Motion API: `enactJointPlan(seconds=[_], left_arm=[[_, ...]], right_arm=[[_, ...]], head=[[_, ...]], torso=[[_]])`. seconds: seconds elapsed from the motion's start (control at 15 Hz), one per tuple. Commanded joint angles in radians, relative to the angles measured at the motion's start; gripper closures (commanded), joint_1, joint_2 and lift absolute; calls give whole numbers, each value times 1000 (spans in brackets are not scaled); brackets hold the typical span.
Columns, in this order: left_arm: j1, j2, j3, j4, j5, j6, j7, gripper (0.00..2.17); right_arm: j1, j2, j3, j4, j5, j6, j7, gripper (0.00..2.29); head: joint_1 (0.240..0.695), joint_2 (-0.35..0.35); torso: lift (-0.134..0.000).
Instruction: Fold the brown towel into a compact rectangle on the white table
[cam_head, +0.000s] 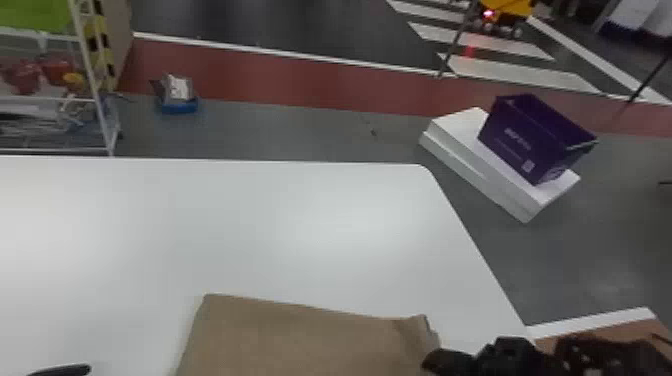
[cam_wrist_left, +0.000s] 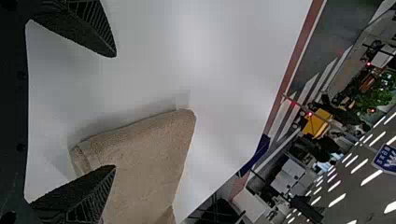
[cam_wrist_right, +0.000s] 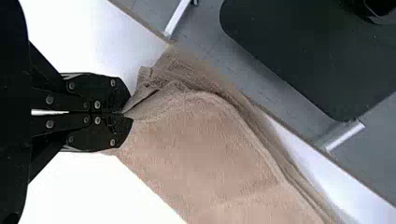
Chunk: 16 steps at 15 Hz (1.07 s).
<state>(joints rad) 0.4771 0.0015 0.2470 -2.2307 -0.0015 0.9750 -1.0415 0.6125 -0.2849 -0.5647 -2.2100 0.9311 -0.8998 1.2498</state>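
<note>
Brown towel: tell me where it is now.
Head view: the brown towel is at bottom centre on the white table, its right side pinched by the right gripper.

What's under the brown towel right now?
The white table shows beside the towel. Whatever lies directly beneath the cloth is covered, so I can't tell if anything else is there.

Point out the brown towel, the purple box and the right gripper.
brown towel (cam_head: 300, 337): head view, upper layer
purple box (cam_head: 530, 137): head view, front side
right gripper (cam_wrist_right: 125, 114): right wrist view, between its fingertips
</note>
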Motion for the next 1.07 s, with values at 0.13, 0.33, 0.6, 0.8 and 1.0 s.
enactJointPlan(seconds=[0.13, 0.33, 0.6, 0.8, 1.0], left_arm=[[3, -4, 0, -7, 0, 0, -3, 26], [8, -4, 3, -10, 2, 0, -6, 26], [12, -4, 15, -9, 11, -3, -9, 26], [11, -4, 18, -7, 17, -18, -11, 26], [12, -4, 23, -1, 20, -28, -15, 26]], right_arm=[[-24, 16, -17, -102, -126, 12, 22, 1959], [-68, 16, 52, -112, -112, 40, 29, 1956], [-122, 15, 243, -103, -5, 129, 26, 1956], [-125, 16, 348, -96, 71, 132, 19, 1939], [-125, 30, 387, -89, 72, 154, 13, 944]], head=[[695, -274], [695, -236], [695, -152], [695, -81], [695, -14]], torso=[[-123], [-123], [-123], [-123], [-123]])
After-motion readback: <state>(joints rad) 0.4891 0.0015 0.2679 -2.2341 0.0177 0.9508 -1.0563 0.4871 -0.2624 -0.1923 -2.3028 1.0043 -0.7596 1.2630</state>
